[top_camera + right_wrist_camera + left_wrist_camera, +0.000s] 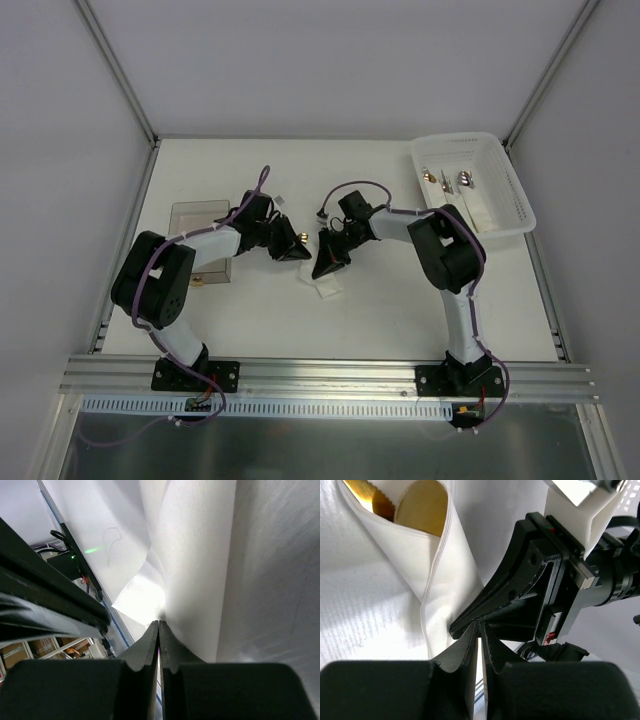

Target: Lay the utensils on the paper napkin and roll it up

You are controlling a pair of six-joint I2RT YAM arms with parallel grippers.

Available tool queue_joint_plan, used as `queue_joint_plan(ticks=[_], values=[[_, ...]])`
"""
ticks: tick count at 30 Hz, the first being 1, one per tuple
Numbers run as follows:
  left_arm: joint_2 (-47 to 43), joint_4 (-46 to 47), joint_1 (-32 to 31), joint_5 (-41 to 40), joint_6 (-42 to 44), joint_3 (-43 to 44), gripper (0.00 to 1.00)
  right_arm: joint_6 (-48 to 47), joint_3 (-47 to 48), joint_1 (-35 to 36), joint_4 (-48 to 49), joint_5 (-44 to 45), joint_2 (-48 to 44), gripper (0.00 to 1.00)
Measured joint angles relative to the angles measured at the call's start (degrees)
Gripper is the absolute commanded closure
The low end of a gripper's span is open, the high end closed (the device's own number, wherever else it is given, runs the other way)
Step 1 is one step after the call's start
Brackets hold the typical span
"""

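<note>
Left end effector (481, 630) shows its fingers standing almost together, with only a thin white sliver between them (whether that is paper caught in the grip, I cannot tell). Its tips hover above a fold in the paper napkin (380, 590). The black tip of the right end effector (159, 625) touches the same fold just beside them. That right end effector's fingers are pressed together, tips against a crease of the white paper.

Higher in the left wrist view, the napkin wraps around gold utensils (422, 505). 2 shiny heads, 1 rounded and 1 serrated, peek from the roll's open end.

From above, both arms meet over the napkin near the middle of the worktop (380, 320). Further out, a white basket (510, 195) at the far right corner holds silver utensils (464, 181). A translucent tray (200, 215) lies on the left.
</note>
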Motion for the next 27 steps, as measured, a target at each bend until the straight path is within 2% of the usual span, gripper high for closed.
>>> queue_joint_plan(ticks=[5, 9, 15, 18, 23, 27], values=[[0.0, -0.5, -2.3, -0.5, 0.1, -1.2, 0.95, 0.7, 0.4, 0.0, 0.0, -0.6, 0.7, 0.96], [1.9, -0.8, -3.5, -1.3, 0.0, -1.4, 1.00, 0.9, 0.5, 0.0, 0.0, -0.8, 0.8, 0.96], [2.6, 0.9, -3.4, -1.2, -1.3, -2.7, 1.00, 0.9, 0.5, 0.0, -0.3, -0.7, 0.8, 0.95], [2.7, 1.8, -3.3, -1.2, -1.7, -3.3, 1.00, 0.9, 0.3, 0.0, -0.4, -0.6, 0.5, 0.92], [3.9, 3.6, -3.3, 0.3, -2.0, -3.3, 1.00, 0.8, 0.3, -0.6, -2.1, 0.8, -0.6, 0.81], [5.3, 4.6, -3.3, 0.9, -1.9, -3.3, 1.00, 0.1, 0.3, -1.7, -4.3, 2.6, -1.9, 0.79]])
